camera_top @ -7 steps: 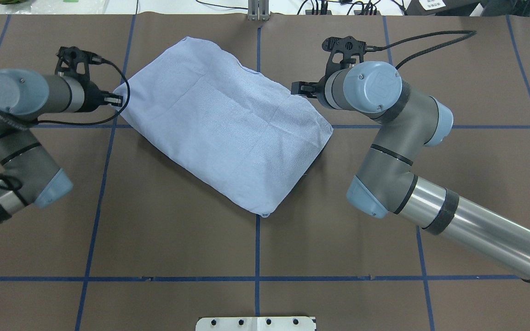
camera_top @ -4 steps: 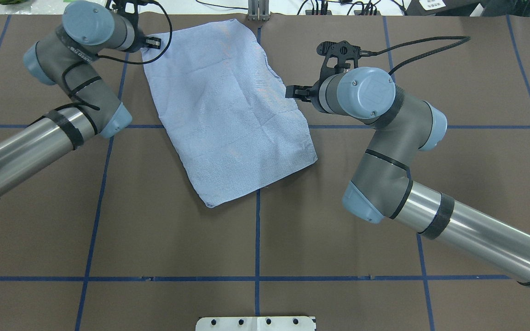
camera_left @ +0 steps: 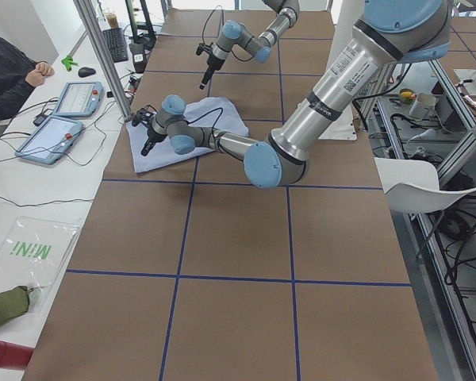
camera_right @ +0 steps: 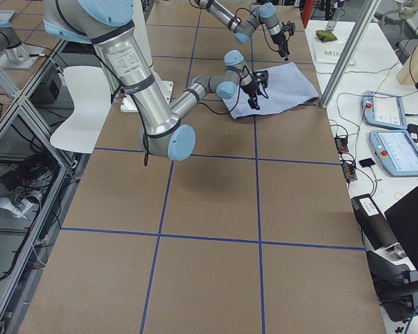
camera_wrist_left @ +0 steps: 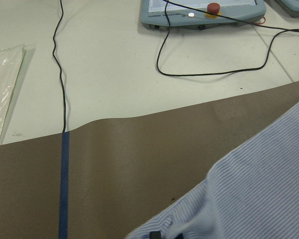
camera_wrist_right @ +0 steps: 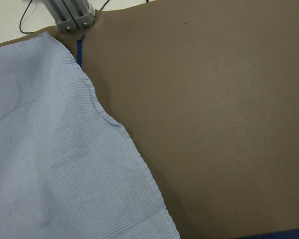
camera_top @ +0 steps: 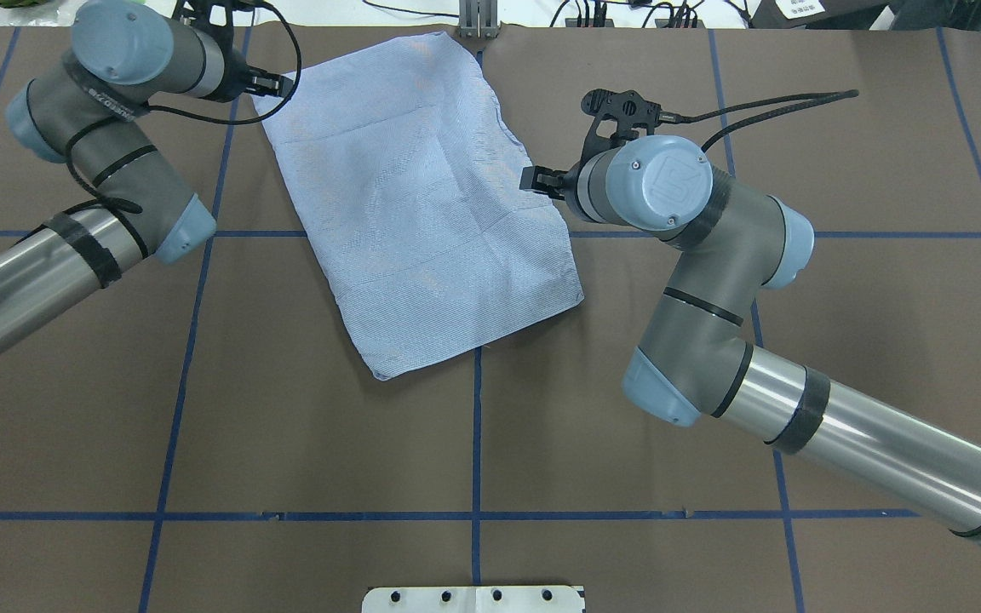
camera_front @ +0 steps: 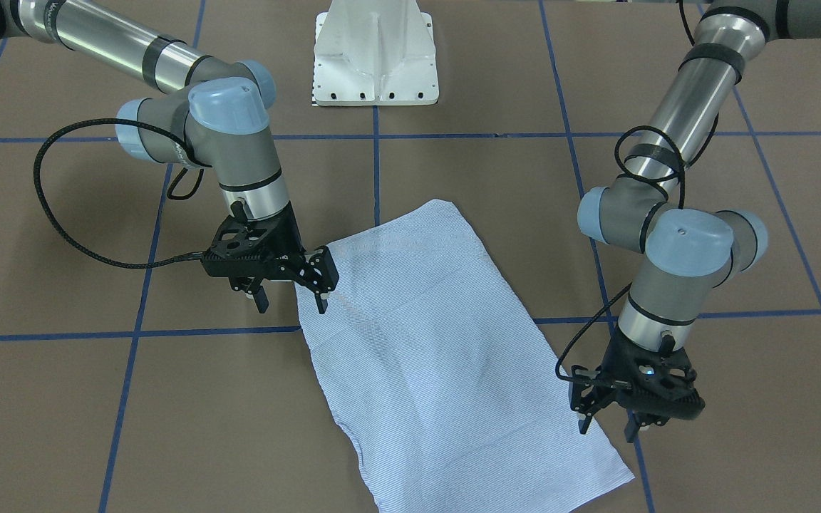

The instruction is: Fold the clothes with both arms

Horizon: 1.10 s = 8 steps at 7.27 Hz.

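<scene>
The clothes are one light blue striped shirt [camera_top: 422,204], folded into a flat rectangle on the brown table, slanting from the far edge toward the middle; its buttons and collar are hidden. My left gripper [camera_top: 289,83] hangs at the shirt's far left corner. In the front-facing view the left gripper [camera_front: 606,426] is open, its fingers straddling the shirt [camera_front: 439,356] edge. My right gripper [camera_front: 291,301] is open at the opposite long edge, one finger over the cloth, one over bare table. Each wrist view shows shirt edge [camera_wrist_left: 259,189] [camera_wrist_right: 50,164] and table.
The white pedestal base [camera_front: 375,53] stands at the robot's side. An aluminium post [camera_top: 478,21] rises at the far edge behind the shirt. Pendants [camera_wrist_left: 202,12] and cables lie on the white bench beyond. A person [camera_left: 8,67] sits by that bench.
The left arm swung to the far edge and the shirt turned with it to lie lengthwise. Since then the left gripper has drawn slightly left and the right gripper has edged closer to the shirt.
</scene>
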Each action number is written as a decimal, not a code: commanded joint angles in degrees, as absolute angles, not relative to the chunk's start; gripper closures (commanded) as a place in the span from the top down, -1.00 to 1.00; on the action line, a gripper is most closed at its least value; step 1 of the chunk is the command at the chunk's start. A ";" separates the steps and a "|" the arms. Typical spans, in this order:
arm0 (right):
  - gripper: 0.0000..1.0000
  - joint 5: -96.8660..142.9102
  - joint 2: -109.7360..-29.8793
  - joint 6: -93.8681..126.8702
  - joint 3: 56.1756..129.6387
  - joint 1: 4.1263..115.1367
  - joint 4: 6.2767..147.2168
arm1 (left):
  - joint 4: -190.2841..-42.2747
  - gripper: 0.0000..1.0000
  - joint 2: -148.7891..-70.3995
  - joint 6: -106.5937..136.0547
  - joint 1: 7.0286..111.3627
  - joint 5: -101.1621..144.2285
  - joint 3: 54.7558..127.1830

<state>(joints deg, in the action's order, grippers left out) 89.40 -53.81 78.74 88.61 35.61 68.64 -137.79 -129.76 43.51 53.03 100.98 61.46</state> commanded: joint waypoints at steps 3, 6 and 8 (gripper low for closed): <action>1.00 86.51 -53.70 97.00 94.13 27.63 80.51 | -137.90 1.00 -125.08 44.65 52.65 102.04 66.79; 1.00 83.58 -54.05 97.90 93.60 24.26 79.89 | -137.90 1.00 -124.80 44.74 52.47 102.04 66.80; 0.93 82.97 -54.49 100.35 91.86 23.91 74.41 | -137.90 1.00 -124.80 44.74 52.47 102.04 66.80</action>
<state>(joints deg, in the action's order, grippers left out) 83.45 -54.09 98.69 93.17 24.22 78.39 -137.90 -124.82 44.72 52.51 102.04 66.79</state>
